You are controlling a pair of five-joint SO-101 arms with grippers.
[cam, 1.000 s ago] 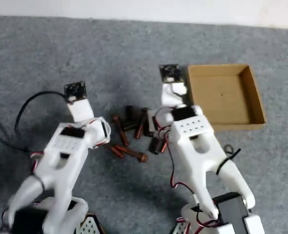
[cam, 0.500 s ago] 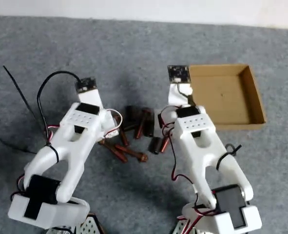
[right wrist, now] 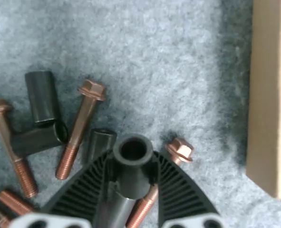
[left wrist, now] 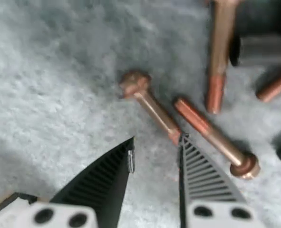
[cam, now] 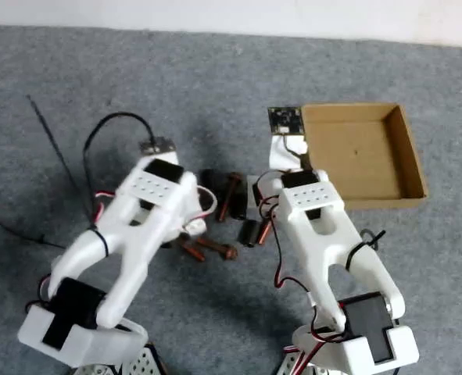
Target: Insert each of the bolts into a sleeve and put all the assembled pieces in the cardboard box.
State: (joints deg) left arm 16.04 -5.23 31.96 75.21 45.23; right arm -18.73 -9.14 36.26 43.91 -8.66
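My left gripper (left wrist: 157, 141) is open, just above the carpet. Its fingertips straddle the threaded end of a copper bolt (left wrist: 152, 107) that lies flat. A second bolt (left wrist: 211, 135) lies beside one finger, and a third bolt (left wrist: 220, 52) and a black sleeve (left wrist: 268, 47) lie farther off. My right gripper (right wrist: 132, 159) is shut on a black sleeve (right wrist: 132, 149) whose open end faces the camera. Around it lie bolts (right wrist: 81, 128), a bolt head (right wrist: 180, 149) and loose sleeves (right wrist: 40, 97). The cardboard box (cam: 363, 152) stands open, right of the right arm (cam: 309, 203).
The pile of bolts and sleeves (cam: 227, 203) sits between the two arms on grey carpet. The left arm (cam: 148, 203) covers its left part. The box wall (right wrist: 271, 95) stands close to my right gripper. A black cable (cam: 59, 156) loops at the left.
The left arm has swung to the right and slightly back, staying low over the left side of the pile. The right arm shifted slightly at first, then held still.
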